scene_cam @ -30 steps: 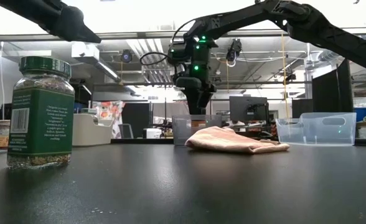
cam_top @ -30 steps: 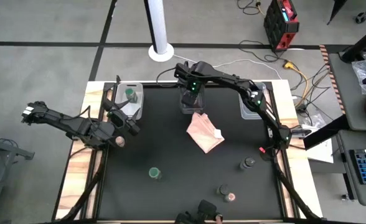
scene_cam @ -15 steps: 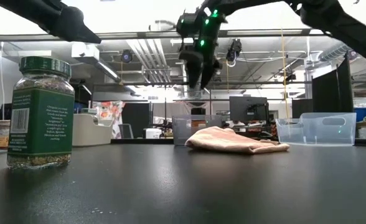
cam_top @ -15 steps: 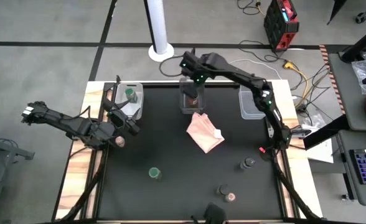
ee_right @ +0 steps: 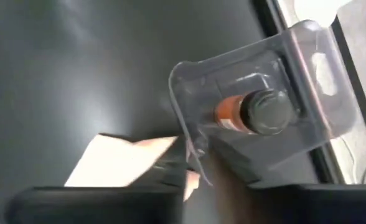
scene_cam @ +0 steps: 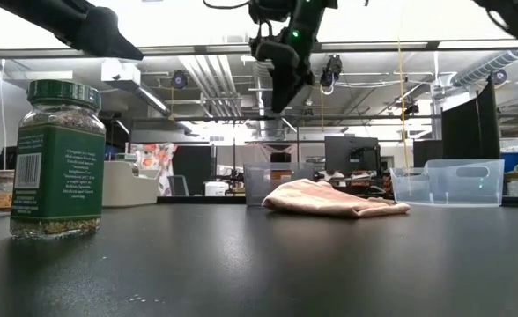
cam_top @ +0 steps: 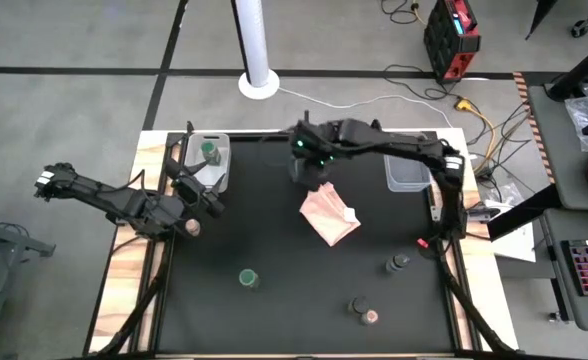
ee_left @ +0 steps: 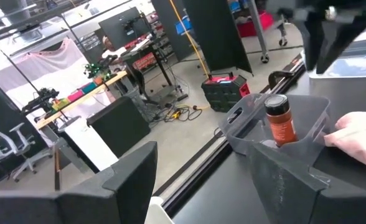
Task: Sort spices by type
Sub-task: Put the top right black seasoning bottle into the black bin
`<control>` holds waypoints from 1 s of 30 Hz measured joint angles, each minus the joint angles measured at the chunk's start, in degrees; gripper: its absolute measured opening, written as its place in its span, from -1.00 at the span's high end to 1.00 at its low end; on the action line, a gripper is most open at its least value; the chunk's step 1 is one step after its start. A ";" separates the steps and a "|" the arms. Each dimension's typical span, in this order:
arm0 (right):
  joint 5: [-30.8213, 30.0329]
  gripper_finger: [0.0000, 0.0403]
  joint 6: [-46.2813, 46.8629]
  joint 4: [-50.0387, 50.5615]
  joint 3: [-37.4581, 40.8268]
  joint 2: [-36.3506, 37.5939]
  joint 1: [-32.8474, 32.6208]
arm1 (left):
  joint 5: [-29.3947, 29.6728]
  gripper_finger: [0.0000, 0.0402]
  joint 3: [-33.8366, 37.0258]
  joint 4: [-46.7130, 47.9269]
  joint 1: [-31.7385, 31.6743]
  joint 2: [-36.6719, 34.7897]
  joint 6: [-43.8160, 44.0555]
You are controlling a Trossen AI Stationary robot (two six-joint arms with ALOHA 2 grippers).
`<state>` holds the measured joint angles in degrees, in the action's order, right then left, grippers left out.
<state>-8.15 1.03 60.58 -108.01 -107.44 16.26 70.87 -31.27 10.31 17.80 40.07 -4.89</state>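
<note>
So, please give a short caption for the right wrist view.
Dark-lidded spice jar standing in a clear bin, pink cloth beside it.

Right pincer goes up
The right pincer point(scene_cam: 281, 92) has lifted out of the middle bin point(cam_top: 307, 163), leaving the dark-lidded jar point(ee_right: 258, 112) inside.

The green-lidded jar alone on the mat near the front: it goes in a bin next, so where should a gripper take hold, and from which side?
The green-lidded jar stands upright with open mat around it. Probably best to come straight down and close the fingers across its round sides just under the lid; the left gripper is the nearer one.
</note>
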 joint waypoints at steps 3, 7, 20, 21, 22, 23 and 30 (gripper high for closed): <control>4.04 0.91 0.15 -8.76 9.64 4.53 0.54 | -1.57 -0.16 0.00 0.01 0.00 0.01 0.06; 4.58 0.95 -0.44 -20.76 21.39 9.84 2.41 | -3.29 -0.16 0.00 0.01 0.01 0.07 1.09; 7.12 0.96 -4.68 -42.69 37.93 11.23 7.10 | -4.41 -0.16 0.00 0.01 0.02 0.60 1.99; 7.13 0.96 -4.69 -42.77 37.93 10.99 7.25 | -4.41 -0.16 0.00 -0.01 0.02 0.65 1.99; 7.15 0.96 -4.70 -43.06 37.95 10.77 7.41 | -4.41 -0.16 0.00 -0.05 0.01 0.68 1.99; 7.14 0.96 -4.72 -43.58 37.95 10.43 7.50 | -4.44 -0.16 0.00 0.03 0.02 0.68 1.99; 6.98 0.96 -5.08 -45.36 37.95 8.24 8.85 | -4.44 -0.16 0.00 -0.03 0.00 0.71 2.00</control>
<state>-1.18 -4.05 15.22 -70.06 -99.21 25.11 66.43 -31.27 10.28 17.80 40.77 -2.89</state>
